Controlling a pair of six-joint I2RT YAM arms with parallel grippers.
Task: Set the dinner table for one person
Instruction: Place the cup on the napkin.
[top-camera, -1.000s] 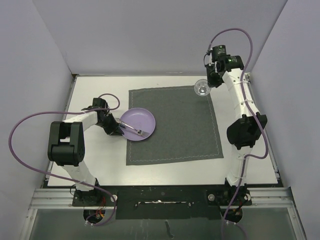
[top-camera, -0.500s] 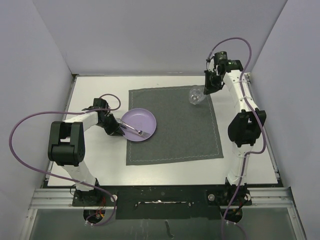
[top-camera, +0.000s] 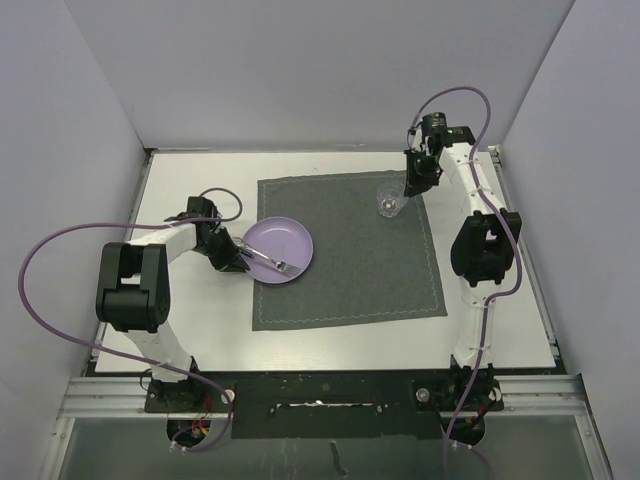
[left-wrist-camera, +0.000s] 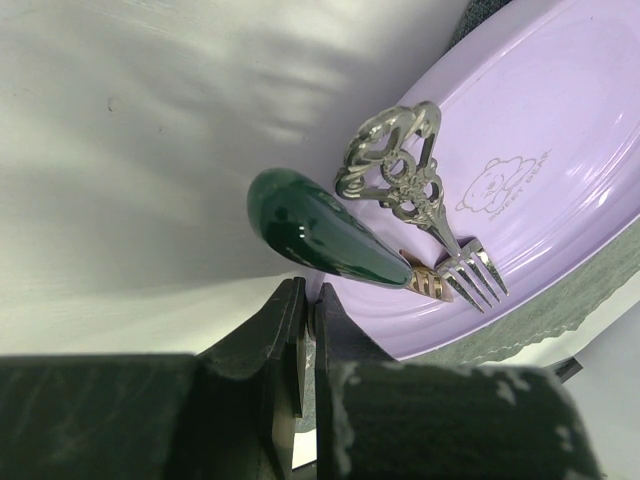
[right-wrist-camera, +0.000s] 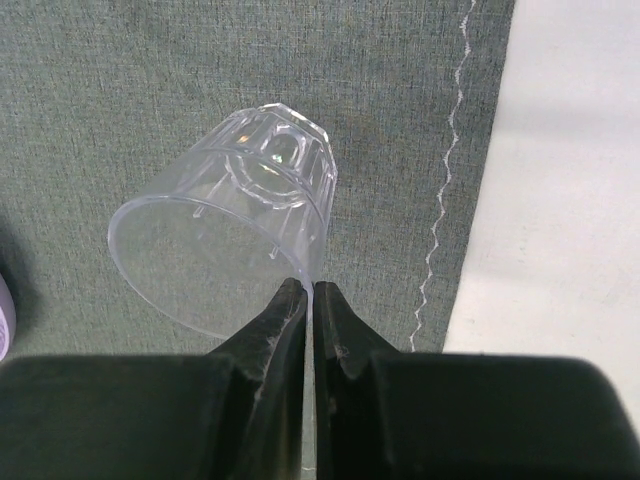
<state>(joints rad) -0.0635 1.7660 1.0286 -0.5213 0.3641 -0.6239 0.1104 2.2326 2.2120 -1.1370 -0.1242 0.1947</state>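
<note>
Two pinches: my right gripper (right-wrist-camera: 308, 290) nips the clear cup (right-wrist-camera: 230, 230) by its rim at the placemat (top-camera: 350, 270)'s far-right corner (touchdown unclear), left gripper (left-wrist-camera: 305, 300) nips the purple plate (left-wrist-camera: 540, 200)'s rim; the dinner table (top-camera: 190, 180) lies beneath. Next I'd lower the cup, then release.

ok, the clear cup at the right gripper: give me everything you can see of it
The clear faceted cup looks like transparent plastic and is empty. It has a wide round rim and a narrower base with moulded facets. Its opening faces up toward the right gripper, whose jaws are shut on the rim wall. It sits over the far right part of the dark grey placemat, near the stitched edge. I cannot tell whether the base touches the mat.
</note>
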